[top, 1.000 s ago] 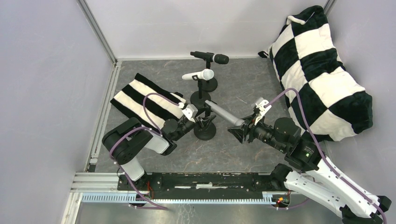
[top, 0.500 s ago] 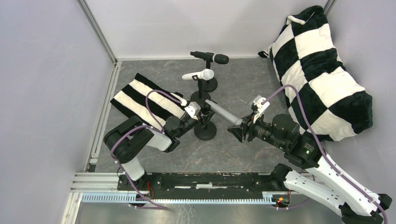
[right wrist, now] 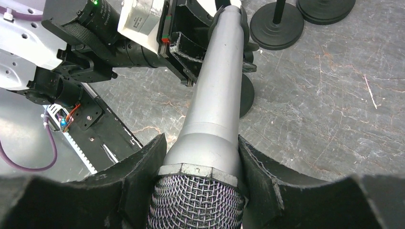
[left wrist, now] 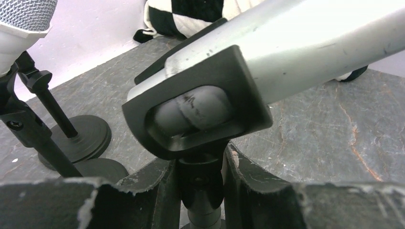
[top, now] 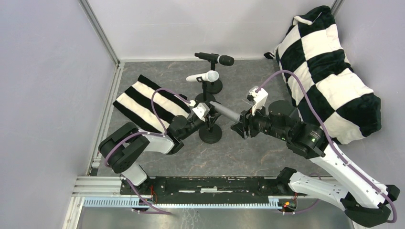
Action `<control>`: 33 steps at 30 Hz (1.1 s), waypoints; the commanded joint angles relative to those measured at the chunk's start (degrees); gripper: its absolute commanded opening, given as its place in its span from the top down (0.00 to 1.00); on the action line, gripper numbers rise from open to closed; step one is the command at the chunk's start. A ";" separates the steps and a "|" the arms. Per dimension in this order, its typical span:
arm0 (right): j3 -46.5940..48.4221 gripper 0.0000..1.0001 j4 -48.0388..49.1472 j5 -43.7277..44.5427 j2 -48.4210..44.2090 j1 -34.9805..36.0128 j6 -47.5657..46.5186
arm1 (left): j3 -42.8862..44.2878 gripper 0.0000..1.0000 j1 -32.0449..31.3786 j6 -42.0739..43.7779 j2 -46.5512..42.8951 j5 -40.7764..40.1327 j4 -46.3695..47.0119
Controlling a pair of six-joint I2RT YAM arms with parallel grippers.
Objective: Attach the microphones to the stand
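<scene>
While the right claw (top: 238, 129) grips the silver-grey microphone (top: 225, 112) below its mesh head, the tail end sits in the clip (left wrist: 191, 138) of the nearest stand (top: 210, 134), whose post the left claw (left wrist: 200, 190) clamps under that clip. At 12 o'clock from it, the white microphone (top: 203, 76) and — farther back — the black microphone (top: 215, 58) sit mounted; a striped cloth (top: 143, 102) lies at 9 o'clock, a checkered pillow (top: 329, 71) at 2.

**Finishes: mic, stand, table, cloth**

Silver-grey mic (right wrist: 217, 95): satin metal-look barrel, scuffed; head is woven wire mesh. Stand (left wrist: 246, 90) clip: matt black plastic. Left gripper (left wrist: 200, 191): black pads w/ rough, chipped edges. Table (right wrist: 325, 109): matt grey, stone-look. Pillow (top: 329, 71), towel (top: 143, 102): soft cloth.
</scene>
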 commanded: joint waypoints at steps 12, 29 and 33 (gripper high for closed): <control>1.78 1.00 -1.45 9.19 10.18 -0.67 -2.89 | -1.24 0.92 -4.70 7.77 -2.17 -0.21 -4.56; 6.45 1.00 0.89 2.62 19.50 -5.35 -5.62 | -0.93 0.92 -7.71 11.53 -1.40 -1.34 -5.88; 6.52 1.00 1.41 1.67 21.50 -5.64 -6.13 | -1.04 0.92 -7.92 11.92 -1.49 -1.50 -5.96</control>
